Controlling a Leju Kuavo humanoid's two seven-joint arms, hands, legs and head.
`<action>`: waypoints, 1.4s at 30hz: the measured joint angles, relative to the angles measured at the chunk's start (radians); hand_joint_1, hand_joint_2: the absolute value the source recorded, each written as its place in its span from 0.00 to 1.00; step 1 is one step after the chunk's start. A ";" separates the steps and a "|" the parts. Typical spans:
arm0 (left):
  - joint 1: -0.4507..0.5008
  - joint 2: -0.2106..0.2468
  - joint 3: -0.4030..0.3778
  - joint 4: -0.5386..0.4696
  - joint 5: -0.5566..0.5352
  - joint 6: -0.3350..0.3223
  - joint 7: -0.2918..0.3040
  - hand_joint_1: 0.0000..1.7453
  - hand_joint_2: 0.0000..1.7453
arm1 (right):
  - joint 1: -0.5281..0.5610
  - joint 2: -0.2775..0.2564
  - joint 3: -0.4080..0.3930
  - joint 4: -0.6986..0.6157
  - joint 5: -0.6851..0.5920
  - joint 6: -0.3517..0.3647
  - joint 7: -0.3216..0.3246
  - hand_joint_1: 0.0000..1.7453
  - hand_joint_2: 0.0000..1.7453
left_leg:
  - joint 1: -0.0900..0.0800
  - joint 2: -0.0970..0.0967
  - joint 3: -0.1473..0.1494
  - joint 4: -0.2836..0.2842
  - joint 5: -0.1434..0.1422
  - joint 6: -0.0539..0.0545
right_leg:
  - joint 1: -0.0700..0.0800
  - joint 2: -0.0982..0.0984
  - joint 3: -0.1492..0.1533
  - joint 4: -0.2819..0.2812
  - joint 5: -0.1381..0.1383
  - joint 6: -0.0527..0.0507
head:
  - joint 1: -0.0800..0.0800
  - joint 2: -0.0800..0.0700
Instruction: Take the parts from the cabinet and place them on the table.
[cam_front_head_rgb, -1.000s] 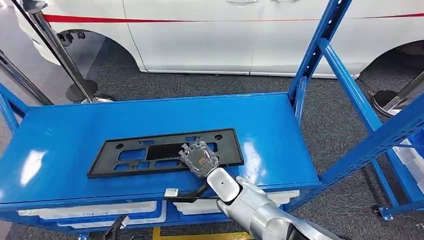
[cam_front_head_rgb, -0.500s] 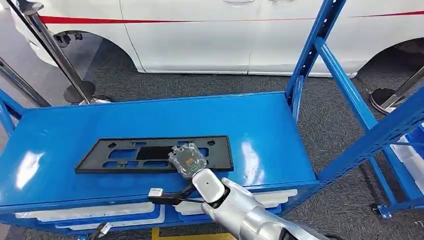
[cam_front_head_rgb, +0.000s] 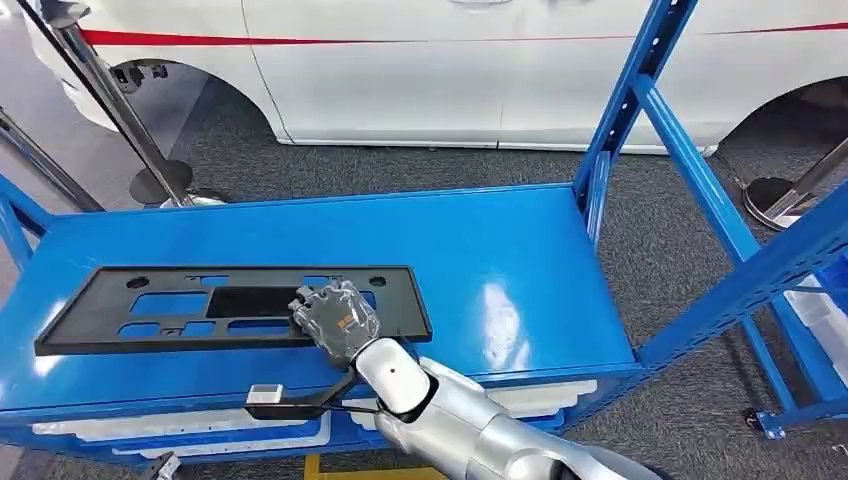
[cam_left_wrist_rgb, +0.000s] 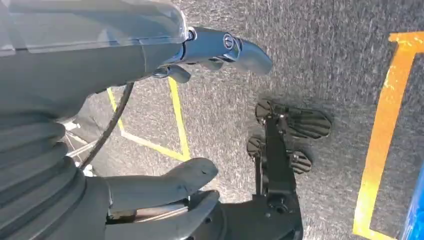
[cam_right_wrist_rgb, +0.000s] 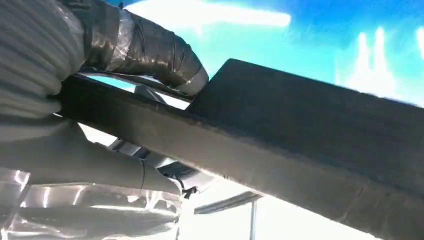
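Observation:
A long black plastic panel with cut-outs lies across the left half of the blue shelf top. My right hand grips its near edge towards the panel's right end, fingers over the top. The right wrist view shows the same panel close up, clamped by my right hand with blue metal behind it. My left hand hangs above the grey carpet, fingers and thumb apart, holding nothing.
Blue rack uprights rise at the shelf's right end. White trays sit on the level beneath the top. A white car stands behind, with stanchion posts at the left and a stanchion base at the right.
My right hand has carried the black panel leftward along the shelf top, from the middle to the left half. The view has shifted only slightly.

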 joint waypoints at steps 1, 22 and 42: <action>0.001 0.002 0.000 0.000 0.000 0.000 0.000 0.00 1.00 | 0.000 0.000 0.000 0.000 -0.002 -0.002 -0.003 1.00 1.00 | 0.000 0.000 0.000 0.000 0.000 0.000 | 0.000 0.000 0.000 0.000 0.000 0.000 | 0.000 0.000; 0.004 0.022 -0.009 0.007 -0.008 -0.018 0.024 0.00 1.00 | 0.001 -0.010 -0.136 -0.183 0.104 -0.130 -0.163 1.00 1.00 | 0.010 0.011 -0.040 0.015 0.029 0.014 | -0.010 -0.009 0.035 0.018 -0.061 0.012 | 0.000 0.000; -0.018 -0.155 -0.075 -0.011 -0.044 0.101 0.002 0.00 1.00 | 0.076 -0.331 -0.235 -0.540 0.153 -0.113 -0.174 1.00 1.00 | 0.022 0.002 0.067 0.008 -0.068 0.000 | -0.012 -0.015 -0.112 0.028 0.094 0.034 | 0.001 0.000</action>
